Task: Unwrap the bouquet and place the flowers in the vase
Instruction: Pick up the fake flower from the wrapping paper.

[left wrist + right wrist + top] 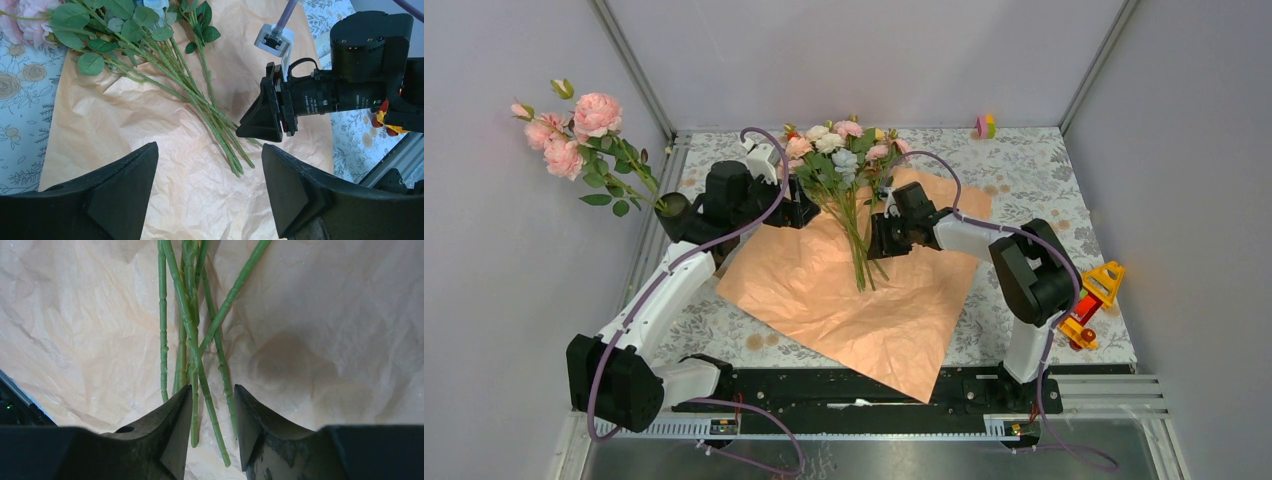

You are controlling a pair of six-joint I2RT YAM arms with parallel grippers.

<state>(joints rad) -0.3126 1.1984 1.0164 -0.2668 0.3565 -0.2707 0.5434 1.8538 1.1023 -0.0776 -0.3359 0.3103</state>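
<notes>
- Right end effector (212,407) sits low over the stems (192,340), one finger on each side of their lower ends. The jaws are drawn in narrow around the bunch. I cannot tell whether they are pinching the stems or only bracketing them.
- I read that spot as a sensible choice. Down near the cut ends the stems cross and lie close together, so one grip there could gather several at once.
- Left end effector (209,150) hangs above the sheet with its jaws spread wide and nothing between them. Its camera looks down on the stem ends and the right arm's fingers. From there I could use it to pin the sheet or pick up a stray stem.
- The paper (824,290) lies opened flat on the worktop (1044,170), peach side up, so I judge the unwrapping done.
- The flowers (839,150) rest on that sheet between the two arms, heads toward the far edge and stems converging toward the arm bases.
- The vase (671,205) I take to be the dark mouth at the worktop's left edge, just beside the left arm and mostly hidden by it. Pink roses (574,130) lean out of it to the left.
- My worry is that a crossed stem could slip free of the grip, or that the light paper could lift with the bunch.
</notes>
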